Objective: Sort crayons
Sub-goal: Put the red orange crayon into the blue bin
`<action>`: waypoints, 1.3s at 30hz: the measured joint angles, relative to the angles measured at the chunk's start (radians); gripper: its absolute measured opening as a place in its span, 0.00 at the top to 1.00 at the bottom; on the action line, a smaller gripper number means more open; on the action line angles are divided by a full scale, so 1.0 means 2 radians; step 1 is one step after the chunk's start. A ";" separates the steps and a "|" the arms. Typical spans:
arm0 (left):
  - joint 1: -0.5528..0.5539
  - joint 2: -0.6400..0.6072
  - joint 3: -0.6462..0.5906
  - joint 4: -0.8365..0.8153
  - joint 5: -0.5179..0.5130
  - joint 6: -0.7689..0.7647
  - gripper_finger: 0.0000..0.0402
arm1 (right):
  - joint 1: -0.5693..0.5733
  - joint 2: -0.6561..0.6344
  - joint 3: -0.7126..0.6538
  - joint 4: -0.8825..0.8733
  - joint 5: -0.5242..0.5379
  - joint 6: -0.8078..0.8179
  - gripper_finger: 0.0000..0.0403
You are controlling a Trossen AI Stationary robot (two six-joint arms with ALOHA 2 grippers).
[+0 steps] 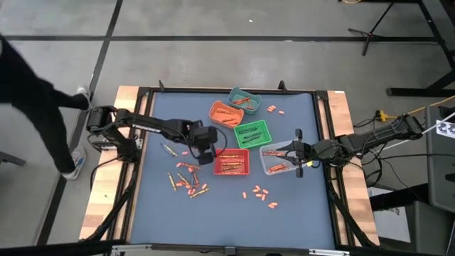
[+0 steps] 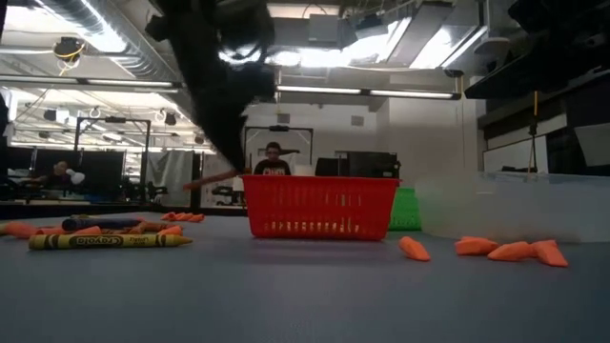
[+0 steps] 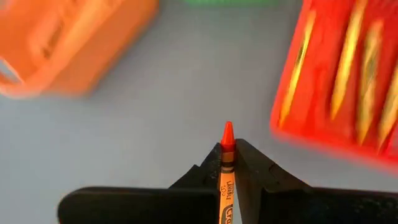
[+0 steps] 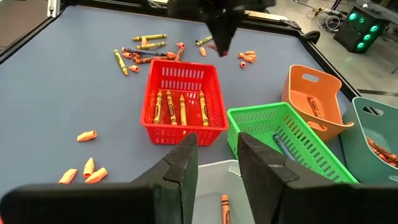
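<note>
My left gripper (image 1: 206, 154) hangs above the blue mat just left of the red bin (image 1: 232, 162), shut on an orange crayon (image 3: 227, 155). Beyond it lie the orange bin (image 1: 226, 112), the teal bin (image 1: 244, 99) and the green bin (image 1: 252, 133), each with crayons in it. Loose crayons (image 1: 186, 181) lie flat on the mat at the near left. My right gripper (image 4: 217, 165) stands open over the clear bin (image 1: 279, 160), touching nothing; an orange crayon (image 4: 225, 208) lies in that bin. My left gripper pinches the orange crayon's paper-wrapped body (image 3: 227, 177) between its two fingers. The crayon lies crosswise to the fingers, nearly level, and its pointed tip (image 3: 227, 132) sticks out past them. The fingers slant steeply down from above. The crayon (image 2: 212, 180) is lifted clear of the mat.
Short orange stubs (image 1: 259, 193) lie on the mat near the front, and more (image 1: 274, 109) at the far right of the teal bin. Wooden rails (image 1: 343, 114) edge the table. A person's dark-clothed leg (image 1: 35, 99) stands at the table's far left.
</note>
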 joint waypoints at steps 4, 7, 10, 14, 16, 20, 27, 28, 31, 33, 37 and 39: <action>0.014 -0.001 0.015 0.057 -0.006 0.022 0.97 | 0.000 0.000 0.000 0.000 0.000 0.000 0.72; 0.023 -0.001 0.017 0.108 -0.006 0.050 0.97 | 0.000 0.000 0.000 0.000 0.000 0.000 0.72; 0.030 -0.001 0.017 0.152 -0.005 0.065 0.97 | 0.000 0.000 0.000 0.000 0.000 0.000 0.72; 0.038 -0.001 0.017 0.204 -0.005 0.066 0.97 | 0.000 0.000 0.000 0.003 0.000 0.001 0.72; 0.040 -0.001 0.017 0.223 -0.005 0.066 0.97 | 0.000 0.000 0.000 0.005 0.000 0.003 0.72; 0.044 -0.002 0.017 0.249 -0.003 0.066 0.97 | 0.000 -0.008 0.000 0.008 0.004 0.001 0.72; 0.050 -0.002 0.018 0.282 -0.004 0.067 0.97 | 0.000 -0.072 0.000 0.008 0.022 -0.040 0.72; 0.052 -0.002 0.018 0.285 -0.004 0.067 0.97 | 0.000 -0.083 0.000 0.010 0.027 -0.048 0.72; 0.052 -0.002 0.018 0.286 -0.004 0.078 0.97 | 0.000 -0.119 0.000 0.002 0.049 -0.067 0.72; 0.052 -0.002 0.018 0.286 -0.004 0.079 0.97 | 0.000 -0.145 0.000 -0.010 0.068 -0.070 0.72; 0.052 -0.002 0.018 0.286 -0.004 0.079 0.97 | 0.000 -0.197 0.000 -0.041 0.083 -0.070 0.72; 0.052 -0.002 0.018 0.286 -0.004 0.079 0.97 | 0.000 -0.221 0.000 -0.044 0.083 -0.066 0.72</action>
